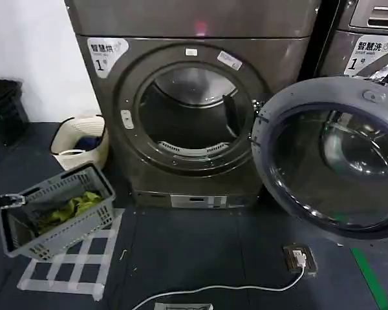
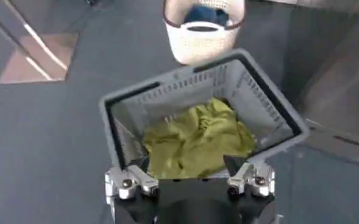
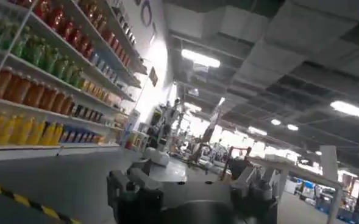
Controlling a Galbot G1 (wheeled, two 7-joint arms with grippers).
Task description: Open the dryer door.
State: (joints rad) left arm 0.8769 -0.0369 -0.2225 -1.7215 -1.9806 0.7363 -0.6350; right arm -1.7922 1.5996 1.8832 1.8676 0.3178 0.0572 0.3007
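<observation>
Although the task asks for the door to be opened, the dryer door [image 1: 333, 155] already hangs swung wide at about three o'clock of the dryer [image 1: 194, 103], its grey inner face and dark glass turned toward the head camera and the drum mouth fully exposed. By my judgement the opening step is finished, and nothing more than clearing the arms is called for.

At about eight o'clock in the head view, the left gripper [image 2: 190, 182] is at the rim of a grey laundry basket [image 1: 55, 213] standing on the floor. Seen from its wrist, the fingers [image 2: 130, 181] stand apart and bracket the near rim of the basket, which carries a crumpled yellow-green cloth [image 2: 197, 140]. Whether they truly pinch the rim I cannot tell; they are spread, not closed together.

A white basket [image 1: 81, 142] sits on the floor at about nine o'clock of the dryer, close against its side.

From its wrist view, the right gripper [image 3: 191, 192] points away from the machine, toward shelves of bottles [image 3: 39, 73] and a ceiling, with its fingers parted and nothing between them. If anything follows, loading the cloth into the drum looks likeliest
</observation>
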